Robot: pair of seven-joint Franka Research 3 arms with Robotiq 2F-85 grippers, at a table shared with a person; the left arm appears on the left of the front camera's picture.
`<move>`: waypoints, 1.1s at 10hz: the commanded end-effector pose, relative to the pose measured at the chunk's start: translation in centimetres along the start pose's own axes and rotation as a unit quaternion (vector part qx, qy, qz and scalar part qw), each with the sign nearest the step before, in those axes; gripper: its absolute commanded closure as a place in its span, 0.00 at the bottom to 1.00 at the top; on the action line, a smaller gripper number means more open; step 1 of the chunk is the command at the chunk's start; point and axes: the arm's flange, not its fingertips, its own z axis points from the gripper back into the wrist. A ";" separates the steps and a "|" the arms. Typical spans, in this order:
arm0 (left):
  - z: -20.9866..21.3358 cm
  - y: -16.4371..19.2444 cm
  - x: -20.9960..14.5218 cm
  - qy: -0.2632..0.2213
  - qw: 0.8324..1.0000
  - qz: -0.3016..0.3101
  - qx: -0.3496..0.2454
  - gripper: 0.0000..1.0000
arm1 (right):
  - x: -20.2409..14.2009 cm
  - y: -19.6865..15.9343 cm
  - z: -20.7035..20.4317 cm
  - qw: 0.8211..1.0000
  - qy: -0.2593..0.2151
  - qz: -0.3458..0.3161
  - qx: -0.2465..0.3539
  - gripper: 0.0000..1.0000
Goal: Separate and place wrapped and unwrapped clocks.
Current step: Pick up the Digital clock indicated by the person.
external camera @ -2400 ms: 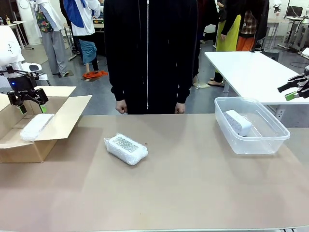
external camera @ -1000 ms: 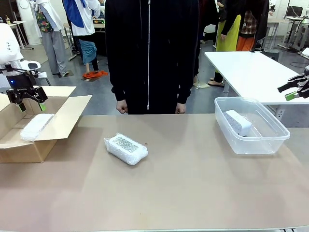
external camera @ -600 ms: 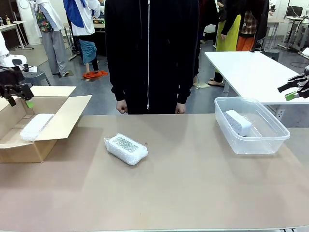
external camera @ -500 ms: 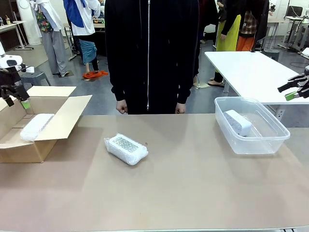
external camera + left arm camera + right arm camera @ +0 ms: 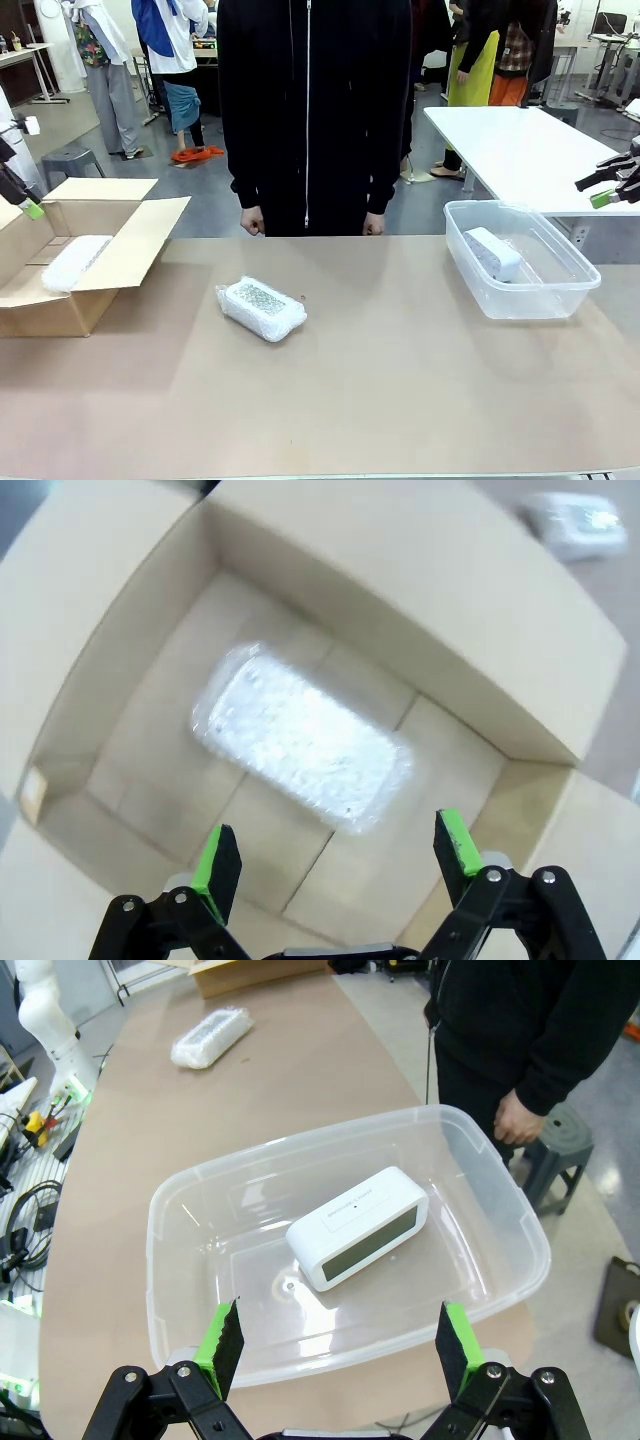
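One wrapped clock (image 5: 262, 308), a white block in bubble wrap, lies on the table left of centre. A second wrapped clock (image 5: 75, 262) lies in the open cardboard box (image 5: 130, 250) at the left. My left gripper (image 5: 25, 205) hangs open above the box at the picture's left edge. In its wrist view the left gripper (image 5: 335, 845) looks down on this wrapped clock (image 5: 300, 742) with nothing between the fingers. The bare white clock (image 5: 492, 253) rests in the clear plastic bin (image 5: 560, 300) at the right. My right gripper (image 5: 598, 190) is open, up beside the bin; its wrist view shows the right gripper (image 5: 335, 1335) above the bare clock (image 5: 360, 1228).
A person in black stands at the far edge, hands (image 5: 252, 221) hanging by the table. The brown table (image 5: 400, 390) has free room in the middle and front. The loose wrapped clock (image 5: 210, 1037) also lies far off in the right wrist view.
My left gripper has risen and drawn back to the left from over the box, now half out of the front view. The right gripper and all clocks have stayed put.
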 end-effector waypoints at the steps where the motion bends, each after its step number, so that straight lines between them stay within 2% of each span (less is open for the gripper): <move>1: 1.5 0.4 -2.0 -0.049 0.994 -0.066 -0.074 0.00 | 0.1 0.0 -0.1 1.000 -0.001 0.000 -0.001 0.00; 3: 1.8 0.5 -1.8 -0.105 0.979 -0.134 -0.110 0.00 | 0.1 0.0 -0.1 1.000 -0.001 0.000 -0.001 0.00; 7: 2.5 -0.3 -0.2 -0.153 0.955 -0.219 -0.131 0.00 | 0.1 0.0 -0.1 1.000 -0.001 0.000 -0.001 0.00; 10: 2.9 -0.3 0.0 -0.158 0.953 -0.228 -0.121 0.00 | 0.1 0.0 -0.1 1.000 -0.001 0.000 -0.001 0.00; 11: 2.9 -0.4 0.6 -0.160 0.958 -0.210 -0.109 0.00 | 0.1 0.0 -0.1 1.000 -0.001 0.000 -0.001 0.00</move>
